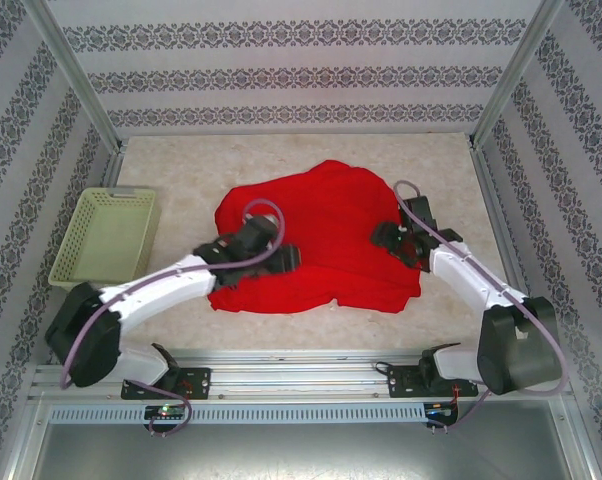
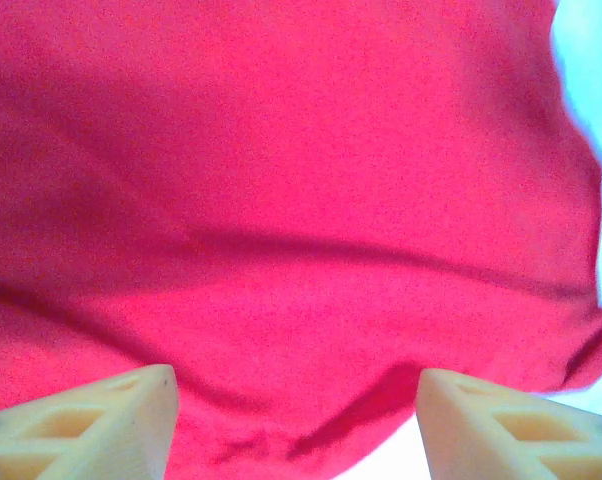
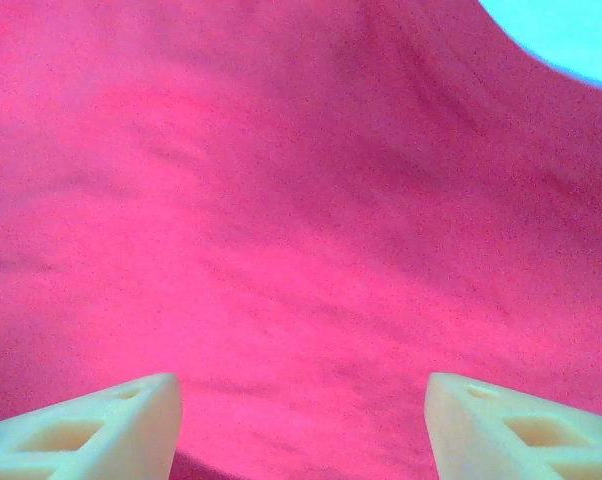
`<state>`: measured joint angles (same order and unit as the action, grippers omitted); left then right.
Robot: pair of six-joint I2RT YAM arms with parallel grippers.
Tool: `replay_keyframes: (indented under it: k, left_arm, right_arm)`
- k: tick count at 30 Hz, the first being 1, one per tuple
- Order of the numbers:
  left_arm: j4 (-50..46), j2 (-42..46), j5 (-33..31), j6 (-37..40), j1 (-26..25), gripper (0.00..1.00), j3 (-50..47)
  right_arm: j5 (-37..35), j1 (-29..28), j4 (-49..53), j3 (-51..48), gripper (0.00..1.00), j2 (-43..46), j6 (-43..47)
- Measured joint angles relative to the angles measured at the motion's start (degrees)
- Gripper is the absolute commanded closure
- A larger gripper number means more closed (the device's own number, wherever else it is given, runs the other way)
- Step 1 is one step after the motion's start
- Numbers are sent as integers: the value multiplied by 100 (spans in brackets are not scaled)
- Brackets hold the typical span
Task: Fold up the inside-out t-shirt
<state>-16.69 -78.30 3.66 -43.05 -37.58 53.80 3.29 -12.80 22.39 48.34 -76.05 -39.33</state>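
Observation:
The inside-out t-shirt [image 1: 326,215] lies rumpled and roughly spread in the middle of the table, bright red with no print. My left gripper [image 1: 286,258] is moving above its middle, a little left of centre, and my right gripper [image 1: 381,238] sits over its right side. In the left wrist view the left gripper [image 2: 296,425] is open, its cream fingertips [image 2: 111,420] wide apart above creased red cloth [image 2: 281,200] near a hem edge. In the right wrist view the right gripper [image 3: 301,425] is open too, over smooth red cloth [image 3: 281,200]. Nothing is pinched between either pair of jaws.
A pale green basket [image 1: 106,235] stands empty at the left of the table. Patterned walls and metal posts close in the back and both sides. Bare pale tabletop [image 1: 281,320] runs along the near edge in front of the shirt.

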Motion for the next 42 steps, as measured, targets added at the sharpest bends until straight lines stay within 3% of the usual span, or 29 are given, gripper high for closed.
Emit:
replay_keyframes:
  k: [6, 12, 18, 31, 35, 42]
  left_arm:
    - [-448, -710, -597, 656, 2017, 39, 1379]
    - [-935, -2490, -686, 1158, 2929, 47, 2583]
    - [-1456, -3598, -476, 1762, 3014, 51, 3257]
    - [-1757, -4662, -404, 2229, 3010, 56, 4400]
    - [-1858, -5073, -369, 2337, 3010, 65, 4863]
    - [-1937, -5257, -308, 2424, 3010, 88, 5077]
  right_arm:
    - [52, -278, -31, 1434, 37, -1091, 339]
    - [133, -387, 68, 2577, 40, -2389, 608]
    - [260, -387, 232, 3294, 40, -3134, 723]
    - [382, -387, 315, 3858, 40, -3526, 831]
    - [378, -385, 389, 4011, 40, -3803, 876]
    - [251, -317, 946, 4760, 42, -4516, 957]
